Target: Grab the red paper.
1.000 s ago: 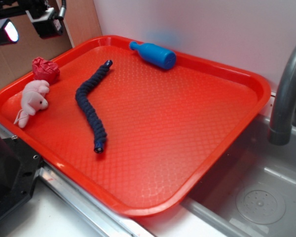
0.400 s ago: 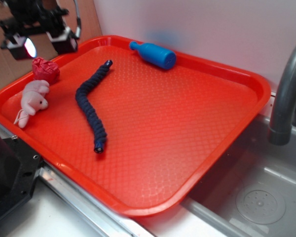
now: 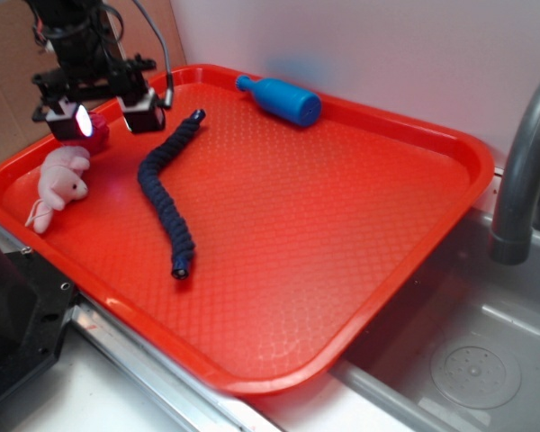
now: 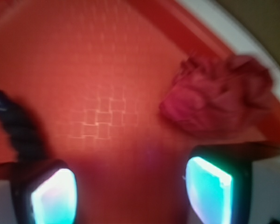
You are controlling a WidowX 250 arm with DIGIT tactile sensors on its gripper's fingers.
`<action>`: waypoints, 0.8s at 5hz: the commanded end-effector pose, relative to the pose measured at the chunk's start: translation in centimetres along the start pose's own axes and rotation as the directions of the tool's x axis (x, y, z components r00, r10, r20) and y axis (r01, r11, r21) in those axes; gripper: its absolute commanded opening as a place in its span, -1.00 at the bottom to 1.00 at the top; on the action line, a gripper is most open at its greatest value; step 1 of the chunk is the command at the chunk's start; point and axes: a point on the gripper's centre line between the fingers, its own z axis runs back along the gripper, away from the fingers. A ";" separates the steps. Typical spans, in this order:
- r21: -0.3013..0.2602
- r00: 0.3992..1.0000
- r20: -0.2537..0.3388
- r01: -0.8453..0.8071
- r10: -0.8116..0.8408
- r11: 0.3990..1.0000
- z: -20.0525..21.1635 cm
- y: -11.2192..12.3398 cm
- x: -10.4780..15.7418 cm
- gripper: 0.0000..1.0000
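Red paper at the tray's far-left corner, hand spread above it

Red paper is seen in the wrist view as a crumpled dark-red ball lying on the tray floor against the raised rim. In the exterior view only a small part of it is visible, since it is mostly hidden behind the hand. The hand is held released, with its two fingers spread apart and nothing between them; one lit fingertip is placed in front of the paper and the other toward the rope. In the wrist view the paper lies ahead of the right-hand pad rather than between the pads, and whether it is touched cannot be told because of the blur.

Just beside the paper, nearer the camera, a pink plush toy is laid on the orange-red tray. A dark blue braided rope is stretched in a curve down the tray near the hand. A blue bottle is laid on its side at the far rim, well apart from the paper. A grey faucet and a sink basin are found to the right of the tray.
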 end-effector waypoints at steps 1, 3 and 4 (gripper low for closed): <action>0.030 0.999 0.050 0.015 -0.016 0.999 -1.0 0.0 2.1 1.00; 0.091 0.997 0.074 -0.010 0.003 0.996 -2.2 2.2 2.6 1.00; 0.087 0.997 0.078 -0.020 0.013 0.996 -1.5 3.0 2.4 1.00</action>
